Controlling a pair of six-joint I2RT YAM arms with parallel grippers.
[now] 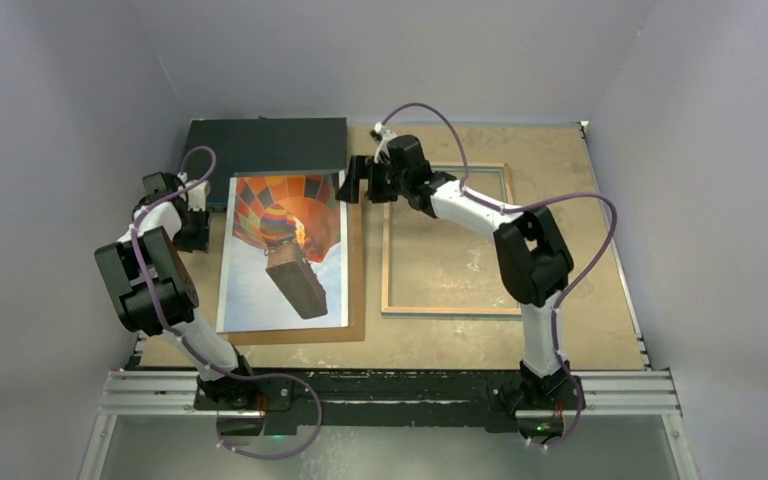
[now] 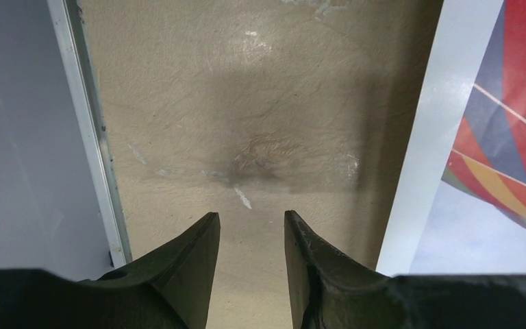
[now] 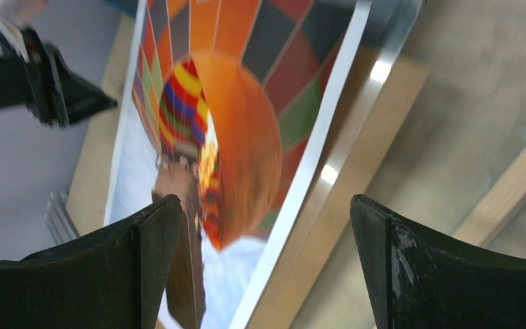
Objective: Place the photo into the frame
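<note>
My left gripper (image 2: 250,219) hung over bare table just left of the photo (image 1: 282,250), jaws part-way apart, nothing in them. Photo lay face up on the brown backing board (image 1: 355,290), not in the frame. My right gripper (image 3: 267,202) gaped wide over its far right corner, empty. Frame (image 1: 447,308) lay back-up further right, apart. Risk: flat print offers no lip, so fingers could skid, crease the corner or drag the board. No readable writing anywhere.

Balloon photo (image 1: 282,250) flat on a brown board (image 1: 354,300); wood-rimmed frame (image 1: 450,311) flat just beside it.
</note>
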